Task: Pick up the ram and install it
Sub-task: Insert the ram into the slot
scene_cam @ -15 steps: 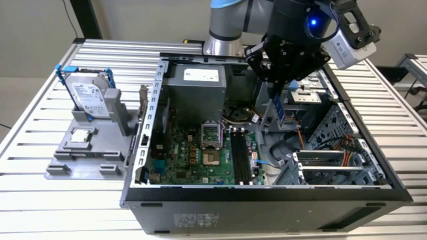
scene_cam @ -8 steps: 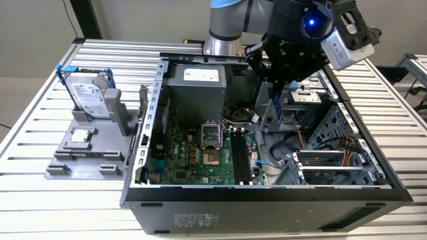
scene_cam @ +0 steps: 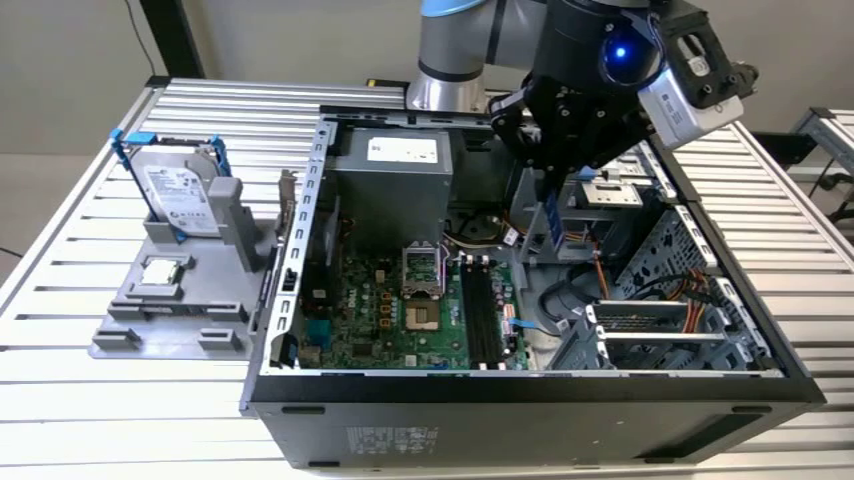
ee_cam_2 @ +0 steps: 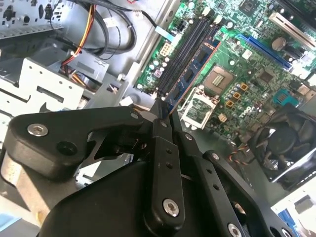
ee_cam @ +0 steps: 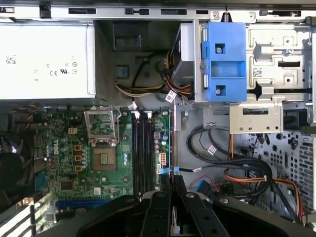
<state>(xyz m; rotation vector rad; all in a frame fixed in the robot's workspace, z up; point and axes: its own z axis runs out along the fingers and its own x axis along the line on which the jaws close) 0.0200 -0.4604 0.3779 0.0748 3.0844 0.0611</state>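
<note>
The ram (scene_cam: 549, 222) is a thin dark blue stick hanging upright from my gripper (scene_cam: 545, 180), which is shut on its upper end. It hovers inside the open computer case (scene_cam: 534, 385), above the motherboard and just toward the exterior view's right of the black memory slots (scene_cam: 483, 312). In the second wrist view the ram (ee_cam_2: 191, 73) reaches out from the fingertips of my gripper (ee_cam_2: 166, 114), lying alongside the memory slots (ee_cam_2: 187, 45). The first wrist view shows my gripper (ee_cam: 171, 186) and the ram edge-on (ee_cam: 171, 148), beside the slots (ee_cam: 143, 153).
A grey stand (scene_cam: 174, 300) on the exterior view's left carries a hard drive in a blue frame (scene_cam: 180, 195) and a small square processor chip (scene_cam: 160, 270). Inside the case are the power supply (scene_cam: 400, 170), the CPU socket (scene_cam: 420, 290), a blue drive bracket (ee_cam: 224, 61) and loose cables (ee_cam: 237, 173).
</note>
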